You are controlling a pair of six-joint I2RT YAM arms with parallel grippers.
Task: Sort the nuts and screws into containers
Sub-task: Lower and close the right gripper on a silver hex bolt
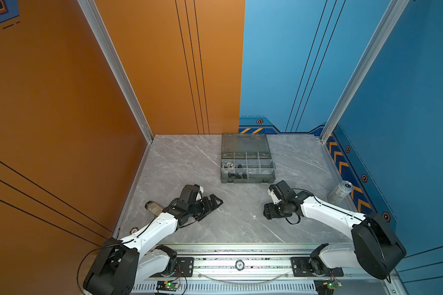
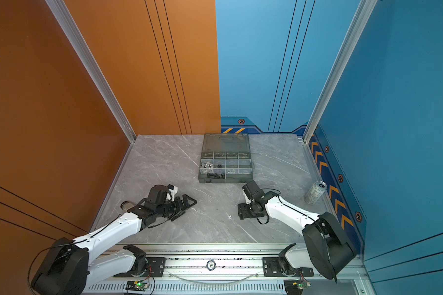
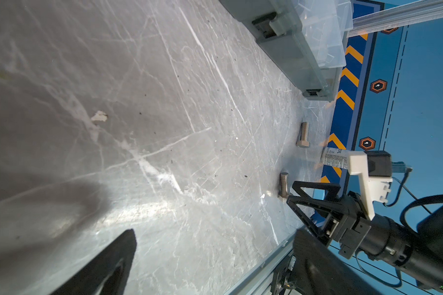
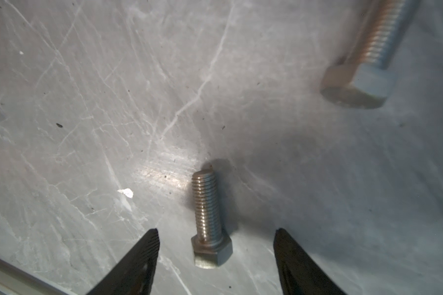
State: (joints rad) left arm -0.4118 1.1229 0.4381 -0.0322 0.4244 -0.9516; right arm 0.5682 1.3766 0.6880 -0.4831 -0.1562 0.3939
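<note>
The containers are compartments of one smoky grey organizer box (image 1: pixel 248 178) (image 2: pixel 225 178) (image 3: pixel 292 53), lid open, at the back of the table. Silver nuts (image 1: pixel 227 165) and black screws (image 1: pixel 237 175) lie in its left compartments. Two silver screws lie on the marble. The right wrist view shows one (image 4: pixel 209 222) between the fingertips (image 4: pixel 138 260) of my open right gripper (image 4: pixel 215 245) (image 1: pixel 267 212) (image 2: pixel 242 212), touching neither. The other (image 4: pixel 368 63) lies further off. Both screws (image 3: pixel 284 185) (image 3: pixel 303 134) also show in the left wrist view. My left gripper (image 1: pixel 215 201) (image 2: pixel 189 201) (image 3: pixel 215 255) is wide open and holds nothing.
A silver drink can (image 1: pixel 340 192) (image 2: pixel 315 192) stands near the right wall. A poker chip (image 1: pixel 239 264) sits on the front rail. A small grey cylinder (image 1: pixel 152 208) lies by the left arm near the table's left edge.
</note>
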